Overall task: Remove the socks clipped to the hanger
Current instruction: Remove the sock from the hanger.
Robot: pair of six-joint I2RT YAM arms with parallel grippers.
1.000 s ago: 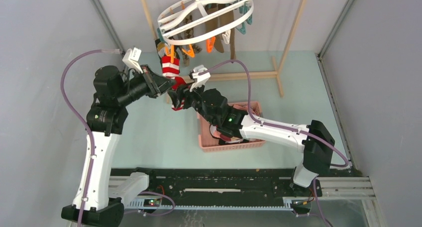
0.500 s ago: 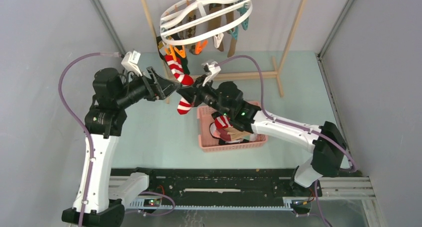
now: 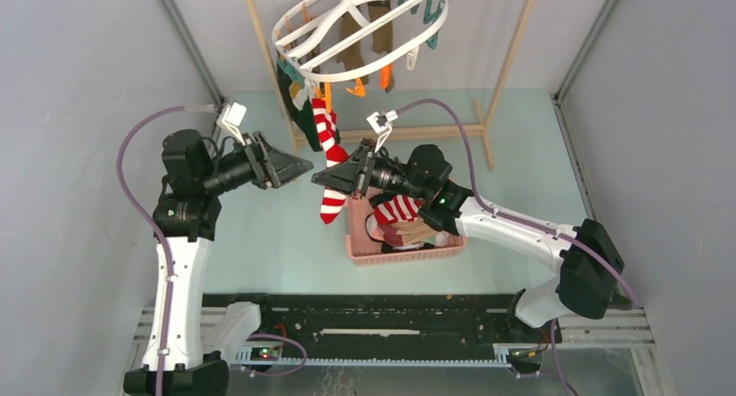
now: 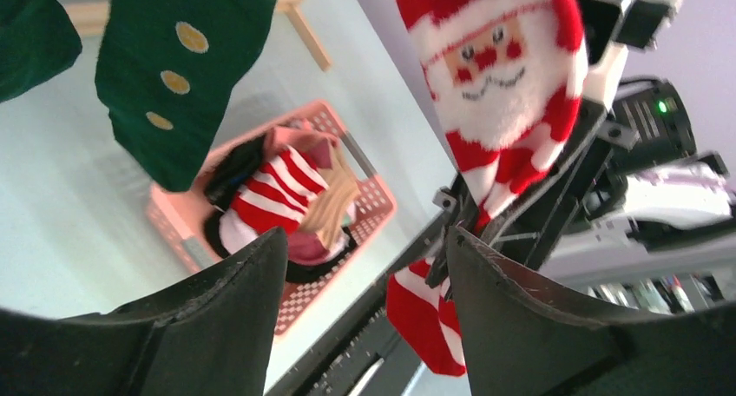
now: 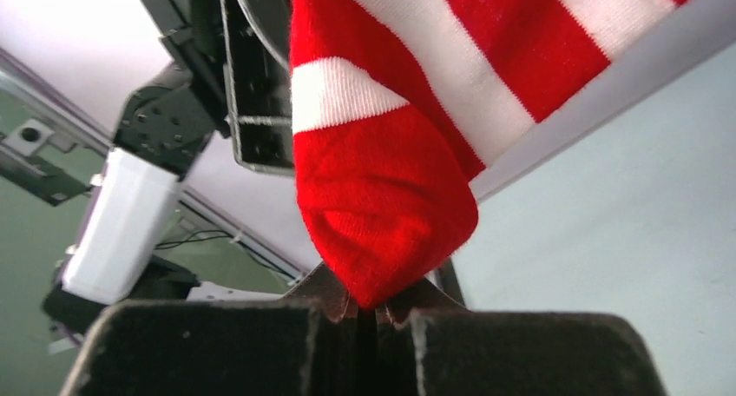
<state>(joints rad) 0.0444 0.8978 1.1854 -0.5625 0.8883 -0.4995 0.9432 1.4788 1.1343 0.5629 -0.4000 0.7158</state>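
Observation:
The white oval hanger [image 3: 431, 33] hangs at the top, with tan-brown socks [image 3: 379, 33] and a dark green sock [image 3: 286, 85] clipped under it. A red-and-white striped sock [image 3: 327, 134] dangles from its left side. My right gripper [image 3: 322, 177] is shut on a fold of this sock [image 5: 382, 214], as the right wrist view [image 5: 369, 313] shows. My left gripper [image 3: 303, 165] stands open just left of the sock, holding nothing. In the left wrist view the sock's Santa face [image 4: 499, 75] hangs above the right jaw, and a green dotted sock [image 4: 174, 75] hangs at the left.
A pink basket [image 3: 404, 251] with several loose socks [image 3: 397, 212] sits on the table under my right arm. The light wooden rack frame [image 3: 513, 50] stands behind, and its base bar [image 3: 438, 132] lies on the floor. Grey walls close both sides.
My left gripper let go of the striped sock and opened. My right gripper closed on the sock. The hanger swung and tilted.

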